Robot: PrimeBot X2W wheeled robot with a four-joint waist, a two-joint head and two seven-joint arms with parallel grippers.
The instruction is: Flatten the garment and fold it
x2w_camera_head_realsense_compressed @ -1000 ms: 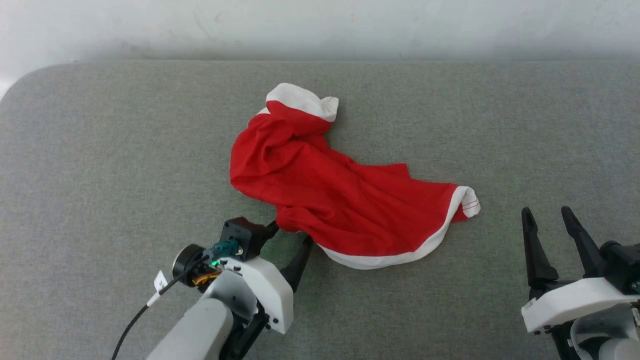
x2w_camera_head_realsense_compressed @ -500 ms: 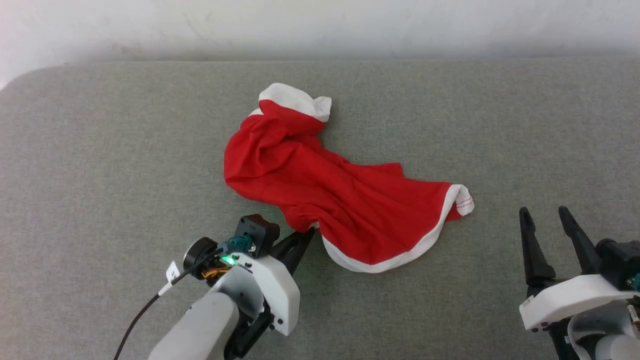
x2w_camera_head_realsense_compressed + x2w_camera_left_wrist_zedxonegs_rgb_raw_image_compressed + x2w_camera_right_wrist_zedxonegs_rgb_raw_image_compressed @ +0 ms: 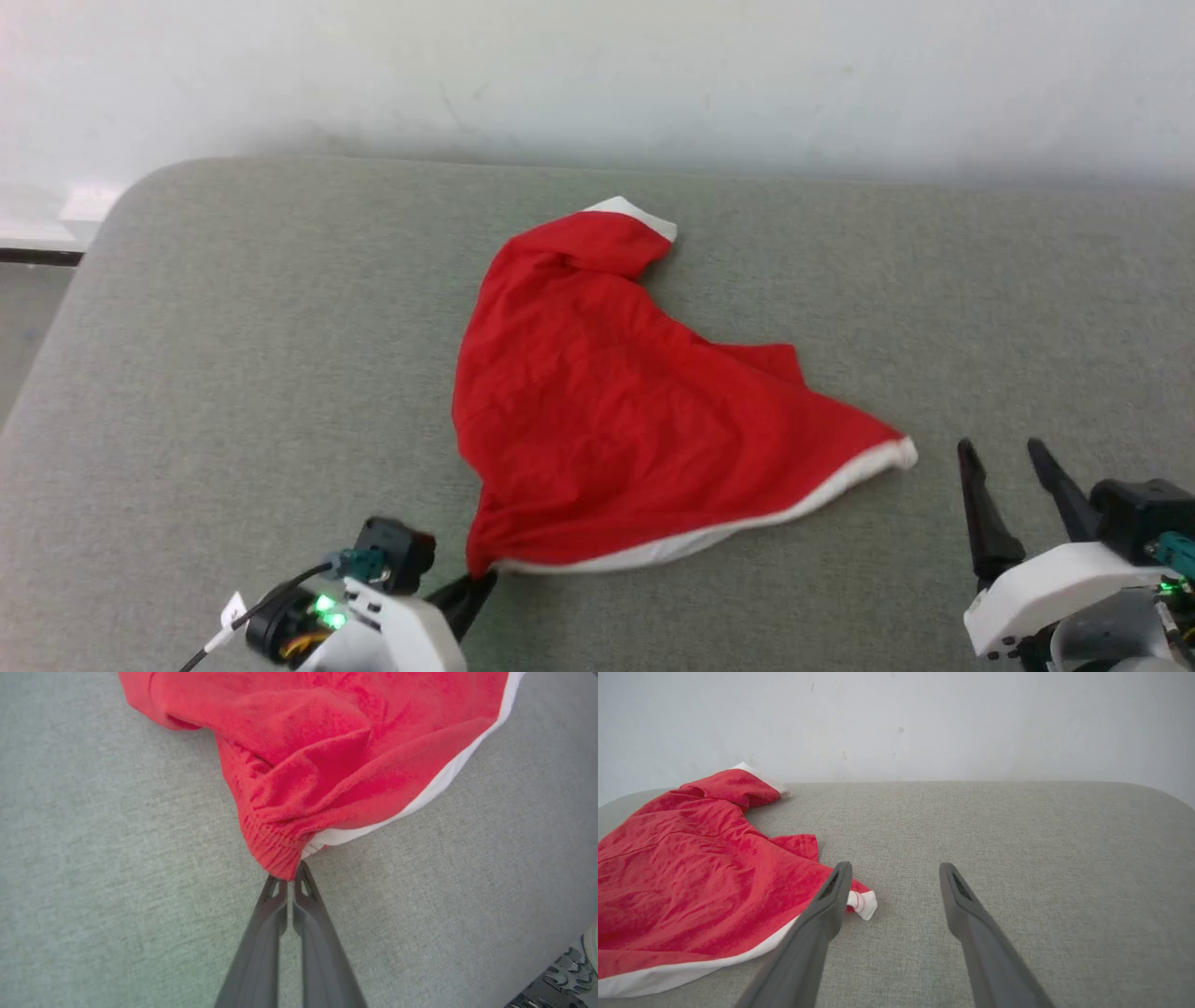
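The garment [image 3: 616,420], red shorts with a white edge stripe, lies stretched out on the grey table [image 3: 233,373]. My left gripper [image 3: 481,581] is at its near corner, shut on the gathered waistband. In the left wrist view the garment [image 3: 327,756] bunches at the tips of my left gripper [image 3: 293,877], which pinch the ribbed red band. My right gripper [image 3: 999,457] hangs open above the table to the right of the shorts' white-trimmed corner. In the right wrist view the garment [image 3: 691,868] lies to the left of my right gripper [image 3: 894,872], whose jaws hold nothing.
A pale wall [image 3: 597,75] runs along the table's far edge. The table's rounded left corner [image 3: 121,201] drops off to a floor strip. Bare grey cloth lies to the right of the shorts and along the near edge.
My left gripper closed on the waistband and pulled it toward me, drawing the crumpled shorts out longer and flatter. The head camera has tilted, showing more wall. The right gripper stays open.
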